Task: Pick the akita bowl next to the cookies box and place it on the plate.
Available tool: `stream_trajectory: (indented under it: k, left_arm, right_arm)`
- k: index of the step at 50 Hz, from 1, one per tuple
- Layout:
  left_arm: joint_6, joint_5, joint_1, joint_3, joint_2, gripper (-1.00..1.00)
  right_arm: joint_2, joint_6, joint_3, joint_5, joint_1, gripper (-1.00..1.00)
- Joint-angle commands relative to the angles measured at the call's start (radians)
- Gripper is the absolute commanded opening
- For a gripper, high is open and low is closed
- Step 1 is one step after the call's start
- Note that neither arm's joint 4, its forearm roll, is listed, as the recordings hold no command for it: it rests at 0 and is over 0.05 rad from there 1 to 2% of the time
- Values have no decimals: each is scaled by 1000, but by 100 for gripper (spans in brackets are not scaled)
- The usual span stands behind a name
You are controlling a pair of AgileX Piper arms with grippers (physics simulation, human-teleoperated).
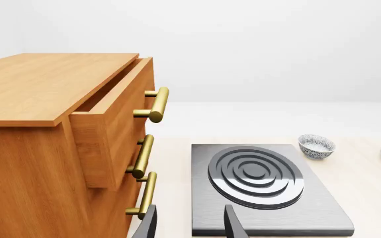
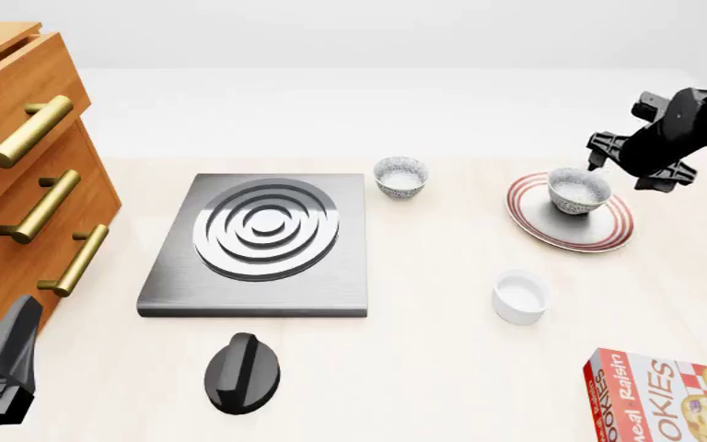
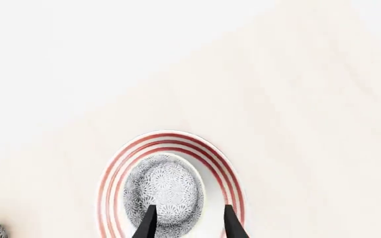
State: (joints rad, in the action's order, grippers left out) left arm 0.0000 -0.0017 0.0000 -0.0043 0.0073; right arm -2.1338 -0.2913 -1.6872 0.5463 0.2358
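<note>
The akita bowl [image 2: 578,191] sits upright on the plate [image 2: 599,234], a little towards its far side. My right gripper [image 2: 624,166] hovers just above and to the right of it. In the right wrist view the right gripper [image 3: 189,225] is open, its two dark fingers [image 3: 149,224] straddling the near side of the akita bowl [image 3: 164,191] on the plate [image 3: 225,171]. The cookies box [image 2: 670,398] lies at the front right corner. My left gripper [image 2: 4,364] stays low at the front left, open and empty [image 1: 189,225].
A second identical speckled bowl [image 2: 400,175] stands beside the stove plate [image 2: 255,285]. A white ramekin [image 2: 519,296] is between plate and box, a black knob [image 2: 242,371] in front of the stove. The wooden cabinet [image 2: 10,175] on the left has its top drawer [image 1: 114,124] pulled out.
</note>
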Motion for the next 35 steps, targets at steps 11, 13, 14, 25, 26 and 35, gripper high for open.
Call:
stream_trajectory:
  k: [11,13,14,25,26,35]
  left_arm:
    - [0,0,0,0,0,100]
    - [0,0,0,0,0,100]
    - [0,0,0,0,0,100]
    - [0,0,0,0,0,100]
    - [0,0,0,0,0,100]
    - [0,0,0,0,0,100]
  right_arm:
    - [364,1,123,33,-5,100]
    - [409,18,139,29,1,100]
    - [441,24,149,31,5,100]
    - [726,68,291,1,0,100]
    - [750,66,310,-10,-2,100]
    - [963,30,535,-113,-52,100]
